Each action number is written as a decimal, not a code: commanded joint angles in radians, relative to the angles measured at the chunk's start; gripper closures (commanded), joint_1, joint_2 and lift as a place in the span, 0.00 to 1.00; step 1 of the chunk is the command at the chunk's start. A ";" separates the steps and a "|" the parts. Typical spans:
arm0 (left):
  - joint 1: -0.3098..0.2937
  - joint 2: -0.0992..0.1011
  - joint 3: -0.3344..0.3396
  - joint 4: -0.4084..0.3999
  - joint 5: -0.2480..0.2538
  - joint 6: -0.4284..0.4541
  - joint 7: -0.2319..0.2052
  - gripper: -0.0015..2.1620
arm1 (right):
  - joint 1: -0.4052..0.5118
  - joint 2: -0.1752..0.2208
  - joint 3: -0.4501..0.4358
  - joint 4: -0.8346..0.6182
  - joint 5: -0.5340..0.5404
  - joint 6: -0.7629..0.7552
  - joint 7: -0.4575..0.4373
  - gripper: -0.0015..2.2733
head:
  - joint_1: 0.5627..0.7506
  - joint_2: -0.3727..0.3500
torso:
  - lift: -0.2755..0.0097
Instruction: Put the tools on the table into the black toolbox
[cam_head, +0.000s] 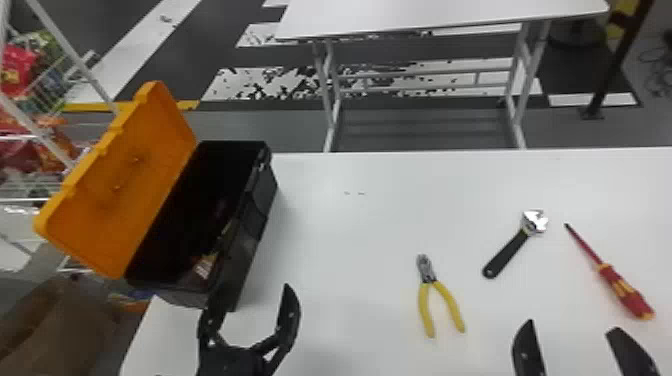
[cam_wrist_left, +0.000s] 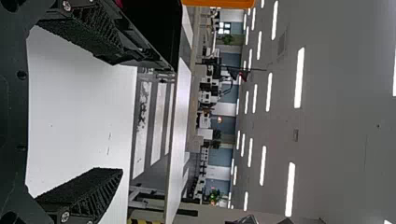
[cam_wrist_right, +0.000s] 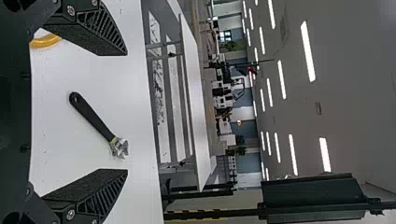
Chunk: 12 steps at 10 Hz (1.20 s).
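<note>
Picking seems in hand: pliers (cam_head: 427, 279), wrench (cam_head: 509, 252) and screwdriver (cam_head: 608, 273) are laid on the table (cam_head: 350, 240), right of the black toolbox (cam_head: 252, 215). Left gripper (cam_head: 251, 295) and right gripper (cam_head: 572, 326) are spread, empty; 1 tool should be straddled, then gripped.

Rows of white ceiling lights (cam_wrist_left: 299, 78) glare in both wrist views. The table (cam_head: 350, 230) is bright, its shadows faint and soft, while the black toolbox (cam_head: 250, 240) is deeply dark inside.
</note>
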 joint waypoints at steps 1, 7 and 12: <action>0.000 0.000 0.000 0.000 0.000 0.000 -0.001 0.04 | 0.000 0.000 0.000 0.001 0.000 0.002 0.000 0.05 | 0.70 0.82 | 0.70; -0.006 -0.001 -0.003 0.004 0.000 0.000 -0.007 0.04 | -0.004 -0.001 0.000 0.004 0.001 0.002 0.002 0.05 | 0.70 0.81 | 0.70; -0.006 0.002 -0.004 0.004 0.000 0.003 -0.008 0.04 | -0.026 -0.003 0.026 0.004 0.031 0.063 0.002 0.05 | 0.70 0.82 | 0.70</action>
